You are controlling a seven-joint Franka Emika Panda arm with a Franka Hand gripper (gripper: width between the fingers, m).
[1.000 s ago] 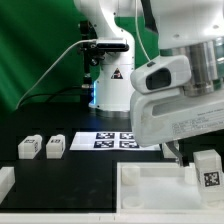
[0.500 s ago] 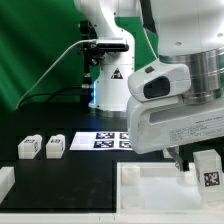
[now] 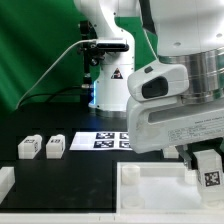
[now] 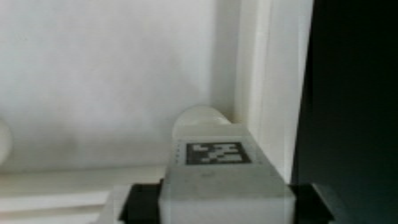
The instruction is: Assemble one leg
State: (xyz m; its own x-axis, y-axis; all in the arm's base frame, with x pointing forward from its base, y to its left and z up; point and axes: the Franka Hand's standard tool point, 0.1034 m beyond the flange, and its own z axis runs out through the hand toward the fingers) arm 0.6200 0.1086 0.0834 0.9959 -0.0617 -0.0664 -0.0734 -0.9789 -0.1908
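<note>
My gripper is shut on a leg, a small white block with a black-and-white tag on its face. It holds the leg upright at the right front corner of the large white tray-like piece. In the wrist view the leg sits between my two dark fingers, its far end reaching into the tray's corner beside the raised rim. Whether it touches the tray floor I cannot tell. Two more legs lie on the black table at the exterior view's left.
The marker board lies on the table behind the tray, partly hidden by my arm. A white part shows at the exterior view's left edge. The arm's base stands at the back.
The gripper has sunk a little lower and closed on the leg, which has not moved. The two loose legs have not moved.
</note>
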